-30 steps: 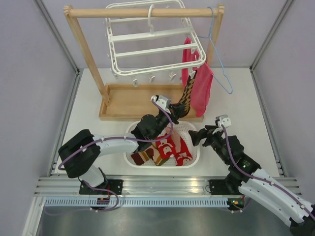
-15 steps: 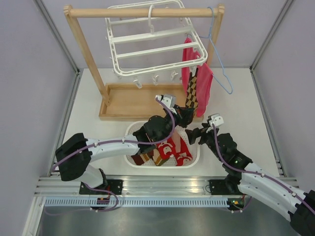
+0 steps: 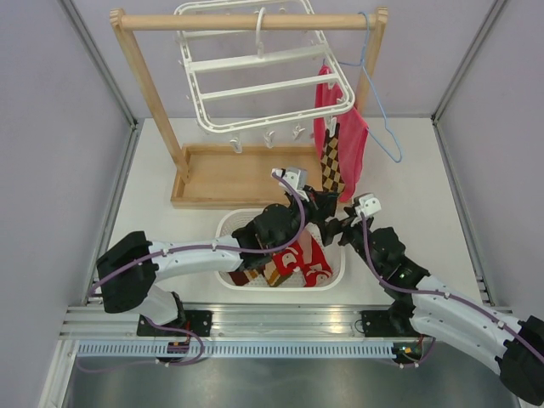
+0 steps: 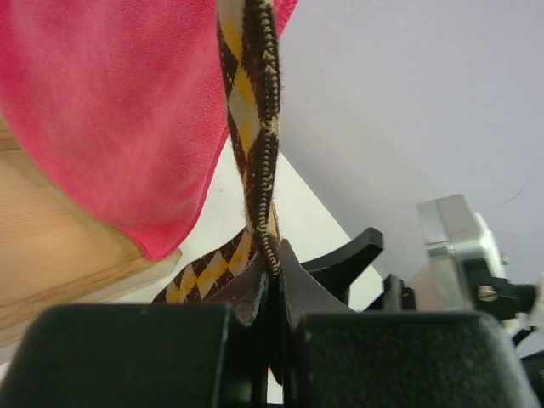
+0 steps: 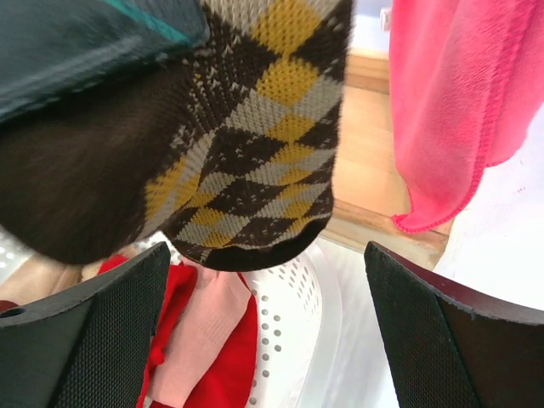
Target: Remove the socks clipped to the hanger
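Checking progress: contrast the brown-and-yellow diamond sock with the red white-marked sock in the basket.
The brown-and-yellow diamond-patterned sock hangs upright; the red white-marked sock lies in the white plastic basket. The fingers of the left gripper pinch the diamond sock; nothing holds the red one. Both are small socks.

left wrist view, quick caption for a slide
Left gripper shut on a diamond-patterned sock hanging beside a pink-red cloth.

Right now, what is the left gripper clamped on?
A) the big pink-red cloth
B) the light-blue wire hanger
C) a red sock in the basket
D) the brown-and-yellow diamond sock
D: in the left wrist view the left gripper is shut on the brown-and-yellow diamond sock, which runs up out of its closed fingers, while the pink-red cloth hangs free beside it.
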You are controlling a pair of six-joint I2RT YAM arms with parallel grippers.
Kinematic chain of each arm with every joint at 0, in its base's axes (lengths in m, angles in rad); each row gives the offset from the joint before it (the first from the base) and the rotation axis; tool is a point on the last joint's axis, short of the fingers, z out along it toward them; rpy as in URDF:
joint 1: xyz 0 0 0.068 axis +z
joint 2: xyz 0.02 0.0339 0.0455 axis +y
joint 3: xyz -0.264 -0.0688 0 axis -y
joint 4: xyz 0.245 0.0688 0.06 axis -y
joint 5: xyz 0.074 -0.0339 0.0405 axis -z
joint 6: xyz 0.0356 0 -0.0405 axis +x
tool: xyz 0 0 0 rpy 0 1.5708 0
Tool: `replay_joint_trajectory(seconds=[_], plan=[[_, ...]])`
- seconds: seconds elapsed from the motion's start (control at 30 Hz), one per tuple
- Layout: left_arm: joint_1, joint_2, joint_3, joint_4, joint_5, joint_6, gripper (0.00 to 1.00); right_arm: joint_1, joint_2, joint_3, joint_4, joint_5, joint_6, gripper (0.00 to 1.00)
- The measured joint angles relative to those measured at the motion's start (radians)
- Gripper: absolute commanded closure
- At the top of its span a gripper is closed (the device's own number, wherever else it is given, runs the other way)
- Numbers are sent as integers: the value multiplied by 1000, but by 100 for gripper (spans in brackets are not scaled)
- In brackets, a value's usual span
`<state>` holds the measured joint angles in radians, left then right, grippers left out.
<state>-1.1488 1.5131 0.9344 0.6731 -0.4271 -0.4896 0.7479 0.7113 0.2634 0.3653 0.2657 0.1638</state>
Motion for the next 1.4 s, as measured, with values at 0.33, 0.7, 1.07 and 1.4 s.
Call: replay_joint_trajectory(seconds=[0.33, 0.7, 1.07, 1.4], plan=[[-39, -2, 5, -14, -59, 34, 98, 19, -42, 80, -114, 19, -4, 3], [-97, -7, 32, -15, -183, 75, 98, 29, -28, 83, -101, 56, 0, 5], [-135, -20, 32, -18, -166, 22, 98, 79, 4, 2, 72, 137, -20, 61], [-155, -20, 32, -21, -148, -11, 98, 91, -32, -26, 133, 222, -38, 96]])
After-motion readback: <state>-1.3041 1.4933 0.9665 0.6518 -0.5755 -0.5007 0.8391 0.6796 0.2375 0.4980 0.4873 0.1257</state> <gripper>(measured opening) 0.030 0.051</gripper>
